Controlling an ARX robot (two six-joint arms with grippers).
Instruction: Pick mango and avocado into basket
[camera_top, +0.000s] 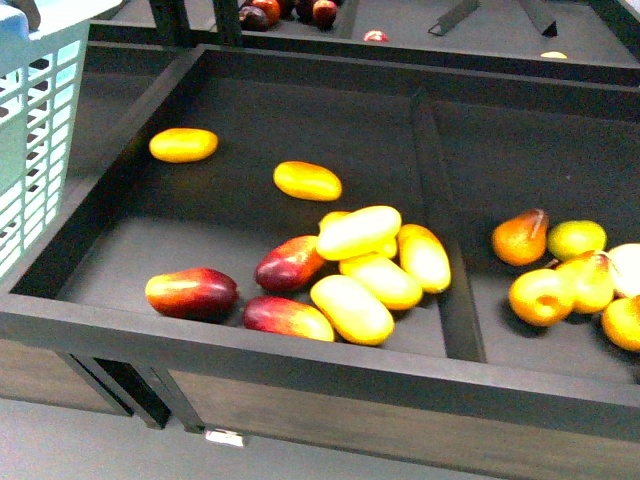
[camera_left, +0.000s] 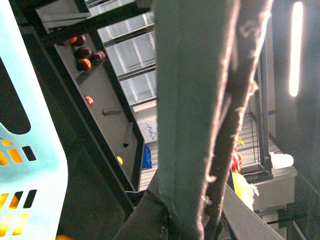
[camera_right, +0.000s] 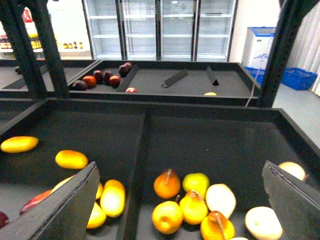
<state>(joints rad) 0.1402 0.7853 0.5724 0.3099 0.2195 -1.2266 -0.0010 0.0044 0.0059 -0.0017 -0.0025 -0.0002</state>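
Mango (camera_top: 358, 232), smooth yellow oval, tops the pile (camera_top: 385, 285); right tool (camera_right: 180, 167) gapes empty; left tool (camera_left: 220, 100) unclear.

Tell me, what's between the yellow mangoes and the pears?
A black divider wall stands between the yellow mangoes and the pears, shown in the front view.

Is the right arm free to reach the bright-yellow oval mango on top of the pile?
Likely yes: the mango sits uncovered on top, and nothing blocks the open right end effector.
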